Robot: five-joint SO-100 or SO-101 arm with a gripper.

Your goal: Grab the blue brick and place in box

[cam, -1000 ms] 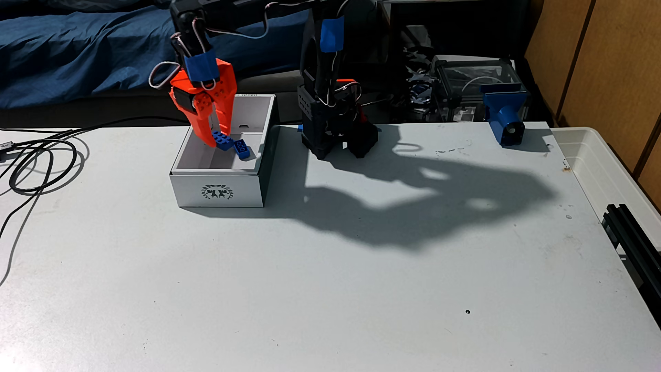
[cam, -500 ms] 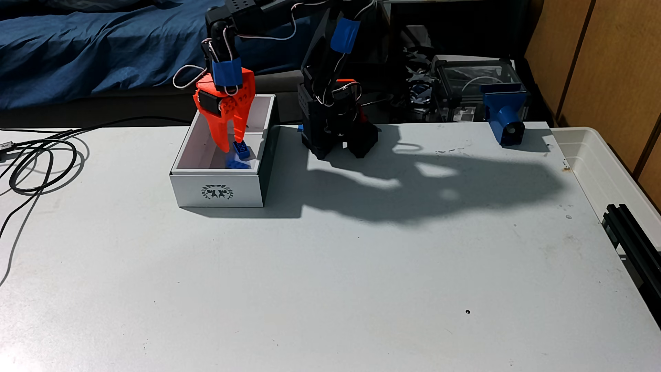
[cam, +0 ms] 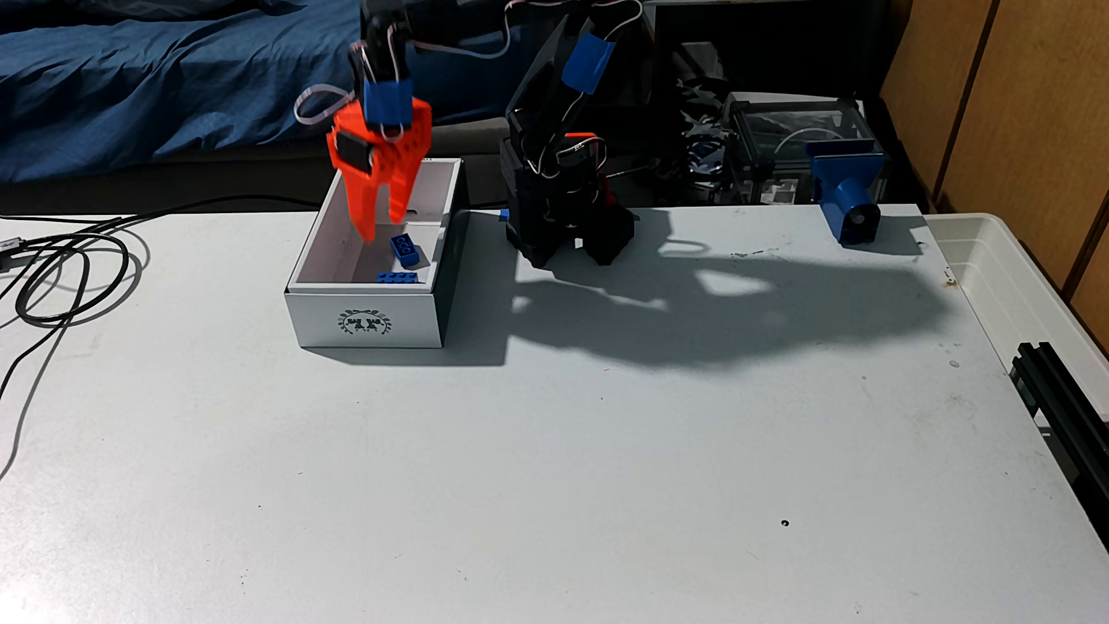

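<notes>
In the fixed view the blue brick lies flat, studs up, on the floor of the white box near its front wall. A second blue brick with three rings on its face leans just behind it in the box. My orange gripper hangs above the box's inside, its two fingers spread open with nothing between them. The fingertips are higher than both bricks and touch neither.
The arm's black base stands right of the box at the table's back edge. Black cables coil at the left. A blue printed block sits at the back right, a translucent tub along the right edge.
The gripper let go of the blue brick, which dropped to the box floor by the front wall. The gripper then shifted a little, open.
</notes>
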